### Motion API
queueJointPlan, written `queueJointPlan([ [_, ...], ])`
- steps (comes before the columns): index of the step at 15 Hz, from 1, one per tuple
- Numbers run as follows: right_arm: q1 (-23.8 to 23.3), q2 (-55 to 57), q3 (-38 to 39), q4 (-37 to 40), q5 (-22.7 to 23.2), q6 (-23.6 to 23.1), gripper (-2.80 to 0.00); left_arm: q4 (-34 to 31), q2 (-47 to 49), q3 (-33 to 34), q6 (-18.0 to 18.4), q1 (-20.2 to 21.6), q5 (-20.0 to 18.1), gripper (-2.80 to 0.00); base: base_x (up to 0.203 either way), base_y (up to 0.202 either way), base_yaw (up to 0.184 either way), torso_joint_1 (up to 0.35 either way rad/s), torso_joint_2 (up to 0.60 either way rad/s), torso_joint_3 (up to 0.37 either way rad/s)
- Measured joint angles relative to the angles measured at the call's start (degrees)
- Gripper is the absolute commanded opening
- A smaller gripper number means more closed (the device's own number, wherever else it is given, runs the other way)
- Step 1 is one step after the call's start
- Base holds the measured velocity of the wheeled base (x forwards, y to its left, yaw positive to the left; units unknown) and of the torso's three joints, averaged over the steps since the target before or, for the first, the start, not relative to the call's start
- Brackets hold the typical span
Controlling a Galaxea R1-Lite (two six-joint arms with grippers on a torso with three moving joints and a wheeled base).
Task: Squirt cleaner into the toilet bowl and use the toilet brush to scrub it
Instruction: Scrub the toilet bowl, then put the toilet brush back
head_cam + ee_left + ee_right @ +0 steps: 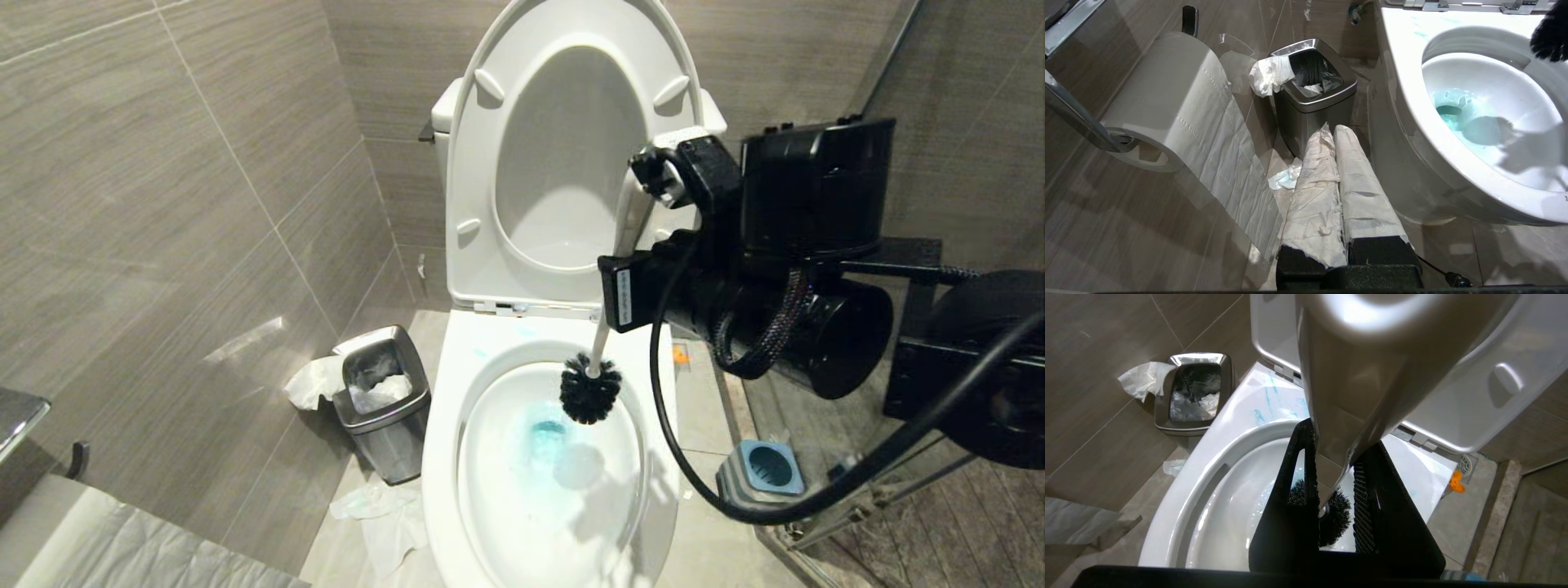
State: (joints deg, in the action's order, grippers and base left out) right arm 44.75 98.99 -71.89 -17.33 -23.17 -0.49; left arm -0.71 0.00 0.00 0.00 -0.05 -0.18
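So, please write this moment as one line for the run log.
right claw: shut on toilet brush | brush head: above blue water, over toilet bowl | left claw: shut, beside bowl | holder: on floor

Left of the toilet bowl (445,457) stands the waste bin (384,408) on the floor; the brush holder (759,478) sits right of it; the toilet brush (589,394) head hangs over its basin.

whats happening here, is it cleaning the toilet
Yes. The right gripper is shut on the handle of the toilet brush, holding its dark bristle head just over the toilet bowl near the back rim, above the water. Turquoise cleaner already tints the water. The brush's blue-topped holder sits empty on the floor. The left gripper is shut, idle low beside the bowl near the steel bin.
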Motion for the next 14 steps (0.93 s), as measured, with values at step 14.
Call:
queueJointPlan([
  [14, -20.3, -14.65, 2.44, 10.33, 2.93, -0.49, -2.8, 0.0, 0.0, 0.0, 0.0, 0.0, 0.02, -2.8, 0.0, 0.0, 0.0, 0.0, 0.0, 0.0],
])
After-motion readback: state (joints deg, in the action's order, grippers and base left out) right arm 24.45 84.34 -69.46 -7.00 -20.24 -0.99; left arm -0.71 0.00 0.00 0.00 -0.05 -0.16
